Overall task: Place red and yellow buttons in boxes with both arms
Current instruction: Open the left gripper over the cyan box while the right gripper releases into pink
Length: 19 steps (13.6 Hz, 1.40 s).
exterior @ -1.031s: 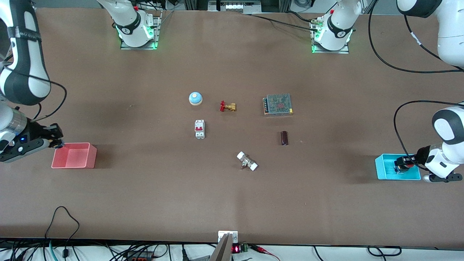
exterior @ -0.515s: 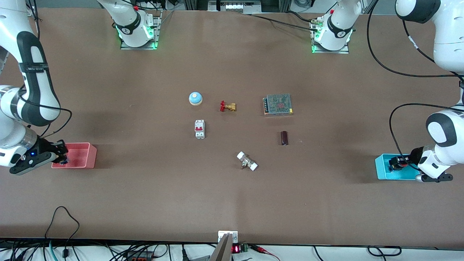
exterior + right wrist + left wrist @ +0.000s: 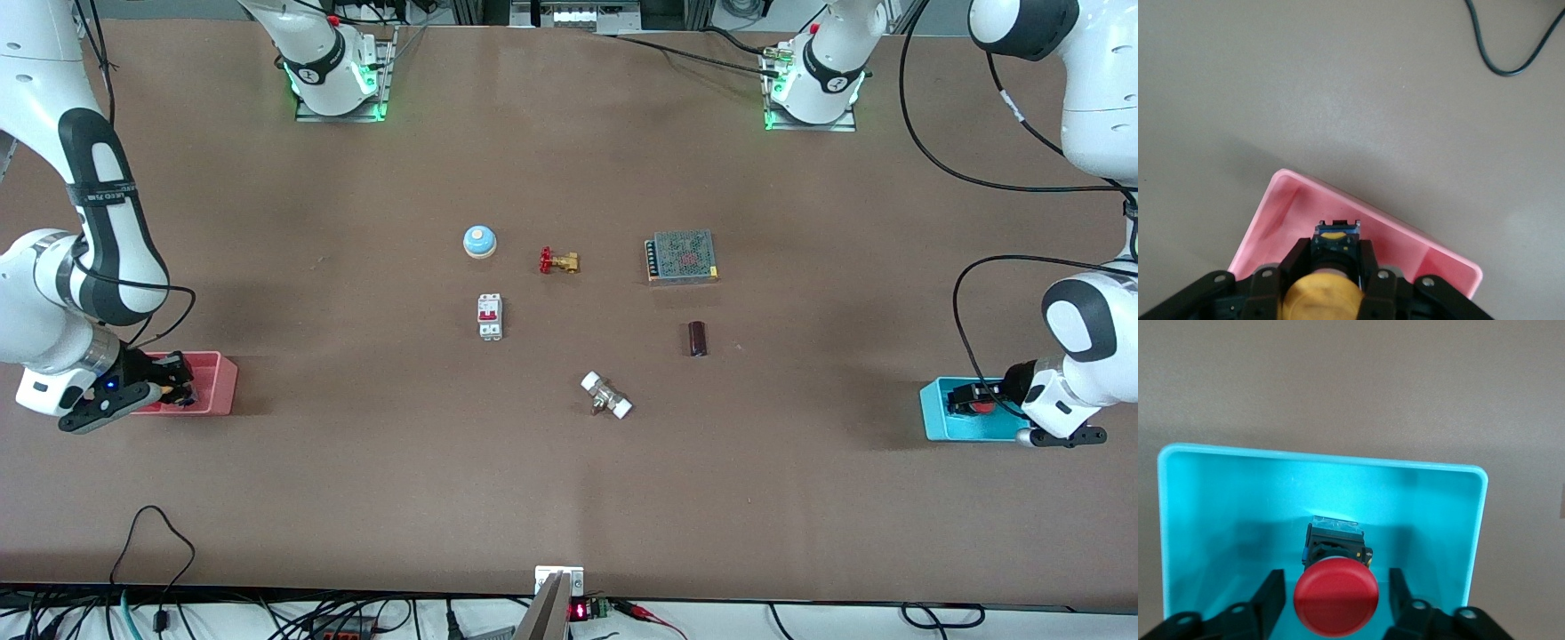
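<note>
The red button [image 3: 1336, 600] is inside the cyan box [image 3: 1218, 513], its cap toward the left wrist camera. My left gripper [image 3: 1336, 577] is open around it, with a gap showing on each side of the cap. In the front view this gripper [image 3: 973, 400] reaches into the cyan box [image 3: 938, 420] at the left arm's end of the table. My right gripper [image 3: 1335, 252] is shut on the yellow button [image 3: 1323, 293], low over the pink box [image 3: 1405, 247]. The front view shows that gripper [image 3: 178, 384] at the pink box [image 3: 218, 382], at the right arm's end.
Mid-table lie a blue dome [image 3: 479, 241], a brass valve with a red handle [image 3: 559, 261], a white breaker [image 3: 490, 316], a mesh-topped power supply [image 3: 682, 256], a dark cylinder [image 3: 698, 339] and a white-ended fitting [image 3: 606, 396]. Cables trail along the table's near edge.
My left gripper has opened and let go of the red button in the cyan box. My right gripper has lowered the yellow button over the pink box.
</note>
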Motion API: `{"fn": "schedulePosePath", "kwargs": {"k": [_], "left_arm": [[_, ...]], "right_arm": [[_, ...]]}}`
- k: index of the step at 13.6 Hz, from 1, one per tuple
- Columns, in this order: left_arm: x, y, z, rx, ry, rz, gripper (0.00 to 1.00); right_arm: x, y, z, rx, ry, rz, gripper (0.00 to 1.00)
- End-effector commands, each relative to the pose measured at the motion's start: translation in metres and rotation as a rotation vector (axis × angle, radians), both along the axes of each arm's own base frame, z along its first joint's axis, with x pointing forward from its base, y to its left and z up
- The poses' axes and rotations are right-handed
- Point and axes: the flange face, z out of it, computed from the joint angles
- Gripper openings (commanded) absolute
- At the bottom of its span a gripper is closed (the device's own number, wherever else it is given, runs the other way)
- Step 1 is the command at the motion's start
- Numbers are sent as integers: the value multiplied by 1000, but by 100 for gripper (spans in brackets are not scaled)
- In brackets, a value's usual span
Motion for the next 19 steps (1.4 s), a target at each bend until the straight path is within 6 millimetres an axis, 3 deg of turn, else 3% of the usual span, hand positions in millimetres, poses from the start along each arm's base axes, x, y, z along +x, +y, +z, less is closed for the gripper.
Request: {"fn": "schedulePosePath", "kwargs": {"k": [1, 3, 5, 7, 12, 14, 15, 17, 19], "left_arm": [[5, 1, 9, 6, -12, -19, 100], [4, -2, 45, 12, -32, -27, 100], [8, -22, 100, 19, -59, -61, 100], [13, -66, 151, 29, -80, -127, 100], [0, -144, 238, 69, -81, -167, 100], [-5, -174, 265, 108, -94, -125, 100], [-13, -184, 282, 103, -85, -75, 100], [-30, -198, 304, 76, -68, -50, 100], [-49, -196, 322, 60, -83, -46, 100]], "right_arm": [[-5, -2, -10, 25, 4, 9, 21], [-5, -1, -12, 26, 9, 11, 21], [-8, -1, -16, 28, 19, 9, 21], [-8, -1, -18, 31, 23, 7, 21], [-13, -3, -27, 33, 35, 2, 30], [-13, -3, -28, 34, 37, 2, 39], [-12, -3, -27, 33, 34, 1, 49], [-13, -3, -28, 33, 36, 1, 65], [-12, -4, -28, 32, 33, 1, 68]]}}
